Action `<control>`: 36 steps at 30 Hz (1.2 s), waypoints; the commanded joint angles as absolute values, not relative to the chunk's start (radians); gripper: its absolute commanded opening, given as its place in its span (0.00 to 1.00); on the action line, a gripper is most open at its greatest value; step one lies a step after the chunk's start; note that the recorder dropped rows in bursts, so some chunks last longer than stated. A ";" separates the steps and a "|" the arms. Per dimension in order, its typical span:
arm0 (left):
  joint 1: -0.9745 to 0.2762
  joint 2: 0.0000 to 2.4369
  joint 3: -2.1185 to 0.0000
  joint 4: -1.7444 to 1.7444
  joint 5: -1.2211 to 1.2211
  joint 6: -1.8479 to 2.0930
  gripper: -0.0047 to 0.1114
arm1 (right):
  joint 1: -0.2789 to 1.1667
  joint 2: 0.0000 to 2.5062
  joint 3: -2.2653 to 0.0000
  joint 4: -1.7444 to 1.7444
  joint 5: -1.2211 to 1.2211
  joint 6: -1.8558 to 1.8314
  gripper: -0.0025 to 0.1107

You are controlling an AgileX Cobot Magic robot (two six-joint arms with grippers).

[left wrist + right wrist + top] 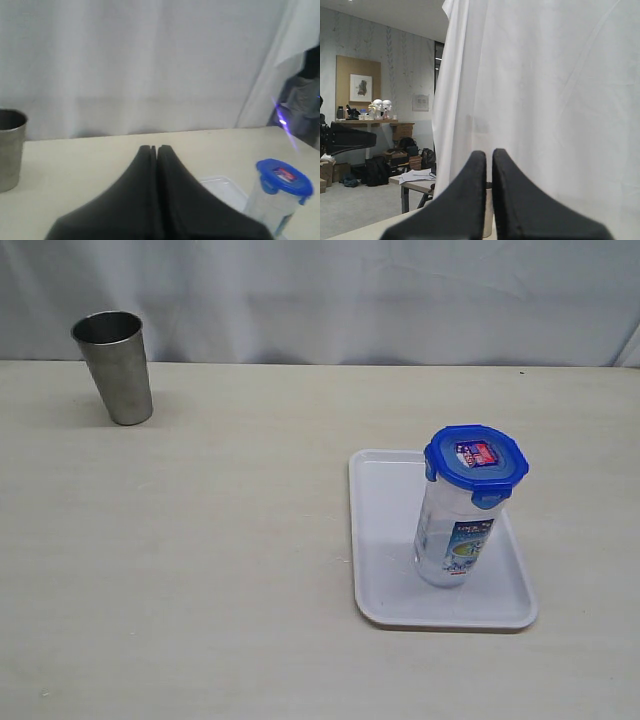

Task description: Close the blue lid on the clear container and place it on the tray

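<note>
- The clear container (452,540) is seen standing upright on the tray (385,540), inside its raised rim.
- The blue lid (476,462) is seated on top of the container, with its red-and-white sticker facing up; the two flaps that can be seen are folded down against the side.
- The tray is laid flat on the right part of the pale table (200,570).
- A steel cup (113,365) is placed at the far left of the table, well apart from the tray, in front of a white curtain (350,290).
- The left gripper (152,148) is pressed fully closed, nothing is gripped by it, and it is held above the table between the cup and the tray.
- The right gripper (489,155) is drawn together to a thin slit, with nothing between its fingers, and is pointed at the curtain.
</note>
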State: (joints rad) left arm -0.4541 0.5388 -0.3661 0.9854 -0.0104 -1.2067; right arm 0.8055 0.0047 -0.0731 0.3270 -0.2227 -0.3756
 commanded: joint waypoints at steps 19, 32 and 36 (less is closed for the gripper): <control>-0.184 0.278 -0.286 -0.062 0.119 -0.056 0.04 | 0.803 0.000 -0.070 0.325 -0.219 -0.374 0.06; 0.075 0.025 -0.080 0.009 0.100 -0.050 0.04 | 0.803 0.000 -0.070 0.325 -0.219 -0.374 0.06; 0.075 0.000 -0.027 0.097 0.102 -0.048 0.04 | 0.803 0.000 -0.070 0.325 -0.219 -0.374 0.06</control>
State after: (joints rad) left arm 0.0711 0.0075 -0.0524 0.0597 0.1165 -0.0517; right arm 0.8055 0.0047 -0.0731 0.3270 -0.2227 -0.3756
